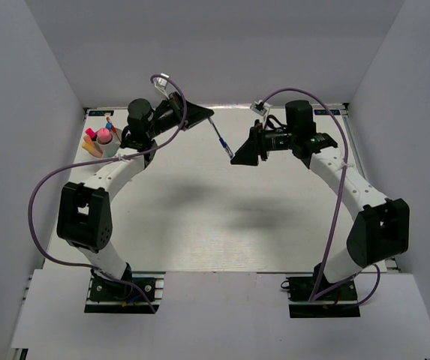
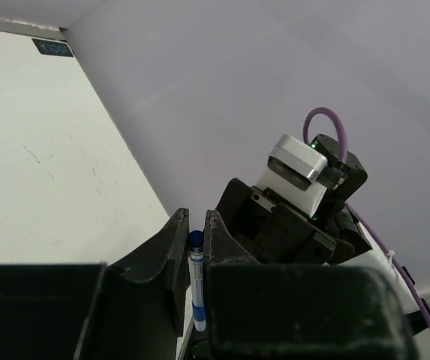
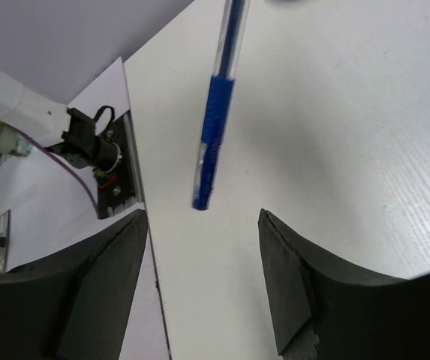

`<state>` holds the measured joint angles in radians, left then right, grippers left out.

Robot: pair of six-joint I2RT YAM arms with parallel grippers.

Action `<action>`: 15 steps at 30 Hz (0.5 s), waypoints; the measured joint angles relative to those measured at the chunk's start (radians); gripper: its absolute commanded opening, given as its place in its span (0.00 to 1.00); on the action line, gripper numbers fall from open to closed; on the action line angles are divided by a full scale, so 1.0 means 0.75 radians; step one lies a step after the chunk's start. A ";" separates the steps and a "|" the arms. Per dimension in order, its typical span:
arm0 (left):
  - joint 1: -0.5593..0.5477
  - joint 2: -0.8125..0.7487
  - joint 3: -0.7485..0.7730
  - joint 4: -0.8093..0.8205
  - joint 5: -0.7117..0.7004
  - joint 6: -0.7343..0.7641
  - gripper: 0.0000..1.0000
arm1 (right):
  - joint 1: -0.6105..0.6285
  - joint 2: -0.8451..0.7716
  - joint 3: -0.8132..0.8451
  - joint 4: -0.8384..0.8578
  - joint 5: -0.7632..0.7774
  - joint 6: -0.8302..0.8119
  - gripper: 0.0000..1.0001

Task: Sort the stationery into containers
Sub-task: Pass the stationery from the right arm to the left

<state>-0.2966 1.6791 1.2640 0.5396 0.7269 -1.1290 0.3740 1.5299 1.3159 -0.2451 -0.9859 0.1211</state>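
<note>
My left gripper [image 1: 208, 115] is shut on a thin blue pen [image 1: 222, 140] and holds it in the air over the far middle of the table. The pen slants down to the right. In the left wrist view the pen [image 2: 196, 281] sits between the closed fingers of the left gripper [image 2: 196, 225]. My right gripper [image 1: 239, 156] is open, its jaws just beyond the pen's free end. In the right wrist view the pen [image 3: 216, 135] hangs above the right gripper [image 3: 203, 225], apart from both fingers. The white bowl [image 1: 109, 154] at the far left holds a pink round-topped stick [image 1: 104, 136], orange markers [image 1: 91, 148] and other pens.
Grey walls close in the back and both sides of the white table [image 1: 199, 217]. The right arm's wrist [image 2: 297, 214] fills the space right behind the left fingers. The left arm's base [image 3: 94, 146] shows at the table's near edge.
</note>
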 measured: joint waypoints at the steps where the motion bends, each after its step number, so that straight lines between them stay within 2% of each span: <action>1: -0.001 -0.006 -0.013 0.004 0.005 -0.007 0.00 | 0.000 -0.007 0.001 -0.005 0.013 -0.018 0.67; 9: -0.020 -0.118 -0.256 -0.050 0.060 -0.087 0.00 | -0.001 -0.132 0.004 -0.025 0.176 -0.348 0.68; 15: -0.017 -0.178 -0.359 -0.130 0.120 -0.181 0.00 | -0.001 -0.336 -0.079 0.032 0.257 -0.817 0.70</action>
<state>-0.3096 1.5455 0.9947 0.4419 0.8165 -1.2648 0.3733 1.2781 1.2564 -0.2211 -0.7929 -0.4919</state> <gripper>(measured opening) 0.201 0.680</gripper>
